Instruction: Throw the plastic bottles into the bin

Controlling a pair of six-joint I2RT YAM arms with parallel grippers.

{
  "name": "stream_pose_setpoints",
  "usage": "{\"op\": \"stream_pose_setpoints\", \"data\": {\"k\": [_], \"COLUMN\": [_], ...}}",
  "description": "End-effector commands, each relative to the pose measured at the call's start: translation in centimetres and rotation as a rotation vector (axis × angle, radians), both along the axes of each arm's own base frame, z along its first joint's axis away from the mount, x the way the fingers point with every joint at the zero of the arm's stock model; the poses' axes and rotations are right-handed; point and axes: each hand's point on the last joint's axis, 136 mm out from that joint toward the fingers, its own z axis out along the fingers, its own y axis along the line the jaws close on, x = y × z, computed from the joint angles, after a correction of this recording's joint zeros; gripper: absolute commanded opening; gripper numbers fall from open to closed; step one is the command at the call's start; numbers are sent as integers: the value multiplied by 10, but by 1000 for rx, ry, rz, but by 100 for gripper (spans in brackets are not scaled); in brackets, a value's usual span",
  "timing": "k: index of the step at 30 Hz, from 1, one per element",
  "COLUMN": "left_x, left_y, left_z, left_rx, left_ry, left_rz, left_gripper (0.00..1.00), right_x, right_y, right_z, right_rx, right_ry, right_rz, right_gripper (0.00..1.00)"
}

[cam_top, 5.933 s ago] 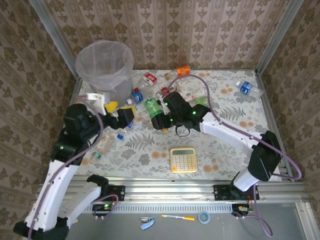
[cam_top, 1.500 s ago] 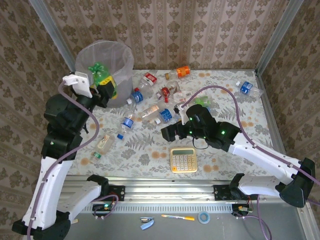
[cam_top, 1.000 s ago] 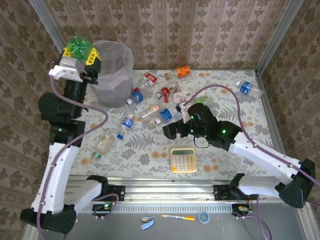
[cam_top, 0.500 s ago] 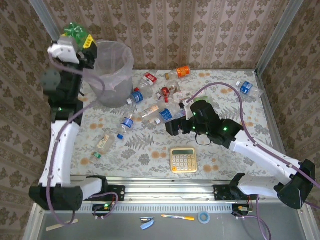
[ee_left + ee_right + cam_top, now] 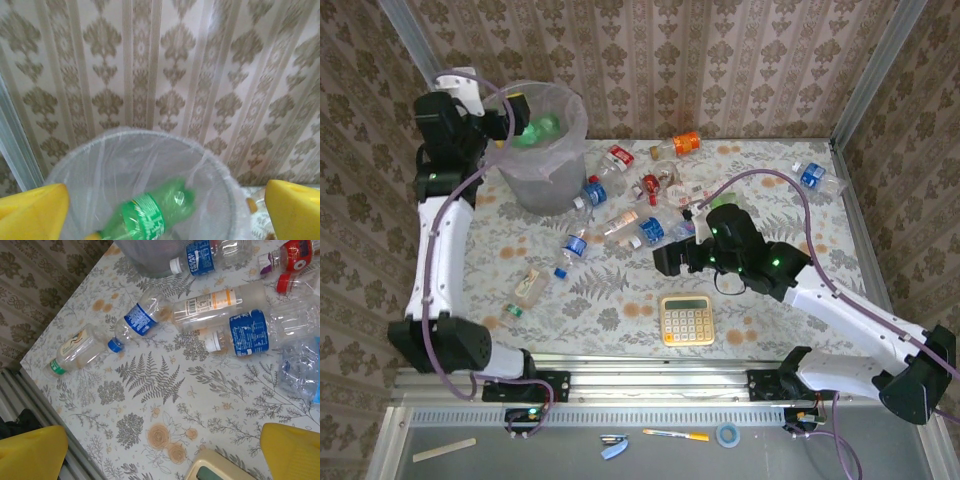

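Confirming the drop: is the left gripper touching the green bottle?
Apart. Left wrist view: green bottle lies down in the bin, clear gaps to both fingers.

Green bottle (image 5: 150, 216); bin (image 5: 535, 185) grey, liner whitish; wall (image 5: 150, 75) beige damask stripes; table (image 5: 150, 385) grey fern-and-flower print; blue-labelled bottle (image 5: 249, 333); calculator (image 5: 686, 319) yellow; left end effector fingers (image 5: 30, 212) yellow; far bottle (image 5: 686, 142) apparently orange
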Motion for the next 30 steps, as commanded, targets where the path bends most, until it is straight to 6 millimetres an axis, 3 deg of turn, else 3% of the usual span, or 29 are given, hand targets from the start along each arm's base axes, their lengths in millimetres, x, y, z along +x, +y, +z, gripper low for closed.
{"op": "stream_pose_setpoints", "data": {"k": [1, 7, 12, 18, 24, 30], "left_x": [-63, -113, -168, -221, -251, -264], "left_y": [-1, -9, -27, -40, -54, -58], "left_z": [72, 92, 109, 110, 97, 80], "left_rx": [-16, -38, -68, -60, -43, -28], "left_ry": [-169, -203, -307, -367, -372, -350], "left_rz": [-8, -53, -167, -249, -335, -358], "left_gripper": [100, 100, 100, 100, 100, 100], "right_x": [-2, 2, 14, 30, 44, 58], "right_y": [-2, -6, -26, -54, -72, -84], "right_z": [-1, -11, -30, -58, -86, -110], "right_rx": [20, -9, -28, -47, -37, 12], "right_ry": [15, 38, 126, 251, 377, 466], "right_rz": [-5, -40, -154, -305, -418, -514], "right_gripper": [100, 100, 100, 100, 98, 98]}}
